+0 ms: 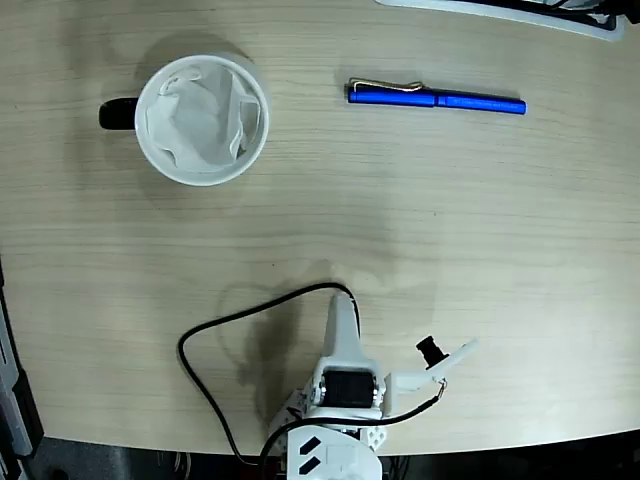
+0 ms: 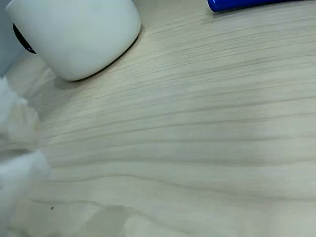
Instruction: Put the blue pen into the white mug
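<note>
In the fixed view, looking straight down, my white arm (image 1: 340, 385) sits folded at the bottom edge of the pale wood-grain tabletop (image 1: 420, 220), with a black cable (image 1: 215, 335) looping out to its left. My fingers (image 1: 343, 318) taper to a point toward the middle of the tabletop; from this angle I cannot tell how far apart they stand, and they hold nothing. The white mug (image 1: 202, 120) stands upright in the upper left, its black handle (image 1: 118, 115) sticking out to the left and crumpled white paper (image 1: 205, 115) lining its inside. The blue pen (image 1: 436, 97) lies flat well to the right of the mug, running left to right, with its silver clip (image 1: 385, 84) at the left end. Both are well apart from me. In the wrist view, the mug's white wall (image 2: 79, 29) fills the upper left, with a sliver of its black handle (image 2: 22, 39) at the left edge. One end of the blue pen (image 2: 242, 4) shows at the top right, resting on the tabletop (image 2: 197, 138). A blurred white shape (image 2: 15, 153) crowds the left edge; I cannot tell what it is.
</note>
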